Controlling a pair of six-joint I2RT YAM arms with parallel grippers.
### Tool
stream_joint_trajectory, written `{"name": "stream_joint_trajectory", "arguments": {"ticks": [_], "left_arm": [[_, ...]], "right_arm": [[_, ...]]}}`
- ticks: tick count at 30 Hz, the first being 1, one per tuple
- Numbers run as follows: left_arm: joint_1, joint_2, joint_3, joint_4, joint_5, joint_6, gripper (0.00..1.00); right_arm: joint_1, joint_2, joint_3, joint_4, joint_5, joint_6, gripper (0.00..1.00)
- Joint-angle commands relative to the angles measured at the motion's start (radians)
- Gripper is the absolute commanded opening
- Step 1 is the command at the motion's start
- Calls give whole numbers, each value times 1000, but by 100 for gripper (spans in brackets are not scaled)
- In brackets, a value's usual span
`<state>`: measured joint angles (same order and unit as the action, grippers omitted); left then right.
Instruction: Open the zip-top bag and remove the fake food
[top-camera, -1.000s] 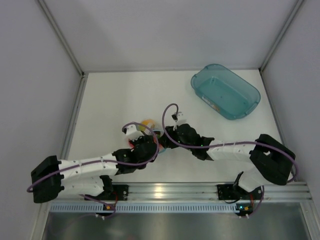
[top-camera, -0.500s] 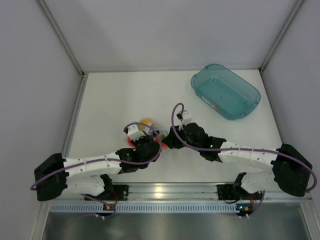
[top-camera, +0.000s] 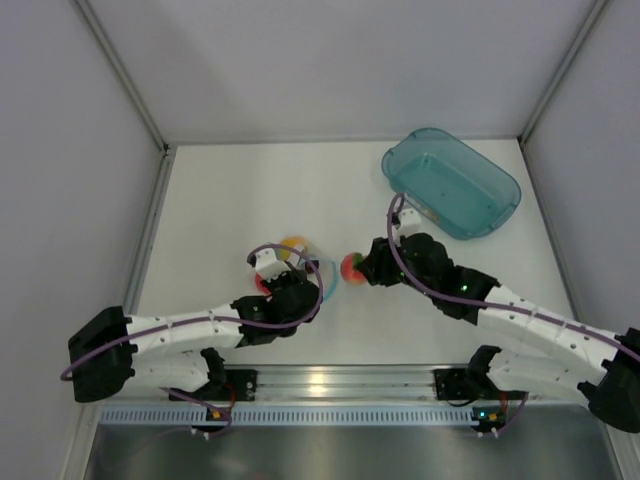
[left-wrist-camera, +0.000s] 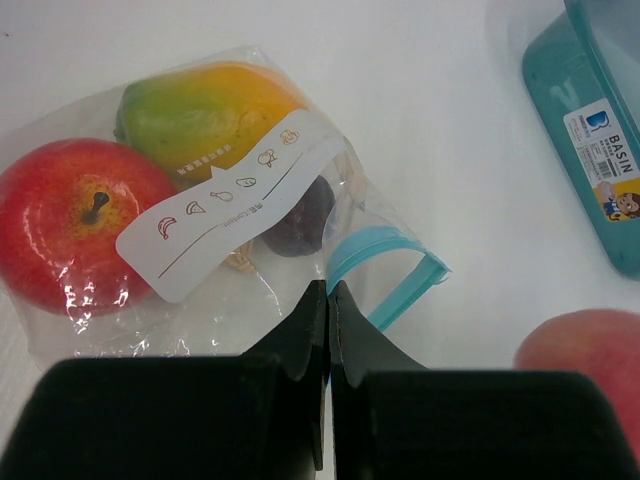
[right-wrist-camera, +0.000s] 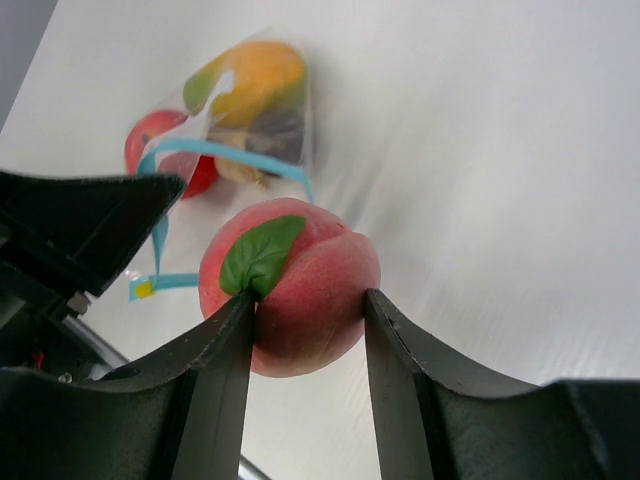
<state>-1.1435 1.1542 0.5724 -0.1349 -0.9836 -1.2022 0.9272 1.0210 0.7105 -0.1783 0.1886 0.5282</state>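
gripping peach (right-wrist-camera: 300, 265) in right hand (right-wrist-camera: 308, 300), bag (left-wrist-camera: 190, 225) pinched by left hand (left-wrist-camera: 327, 292)

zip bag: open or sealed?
Open. The zip-top bag has its teal zip strip gaping in a loop; the peach is outside, in the right gripper.

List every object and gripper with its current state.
zip-top bag, mouth open
left gripper, shut on the zip-top bag
right gripper, shut on the peach
peach, outside the bag, held
mango, inside the bag
red apple, inside the bag
dark red piece, inside the bag
teal tub, upright
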Motion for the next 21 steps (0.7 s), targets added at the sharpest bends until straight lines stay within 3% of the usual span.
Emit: {"name": "stream_joint_trajectory", "arguments": {"ticks": [1,7,11,21], "left_arm": [[4,-27,27,12,2,1,0],[4,-42,29,14,22,21,0],[4,-37,40,12,43,41,0],[7,-7,116,12,149,133,0]], "right_arm": [[-112,-51,101,-104,5,-69,16],[-430,-3,228,-161,-67,-174,16],[-646,121,320,-170,-110,-208,16],[-904,508,513,-62,-104,-163,16]]}}
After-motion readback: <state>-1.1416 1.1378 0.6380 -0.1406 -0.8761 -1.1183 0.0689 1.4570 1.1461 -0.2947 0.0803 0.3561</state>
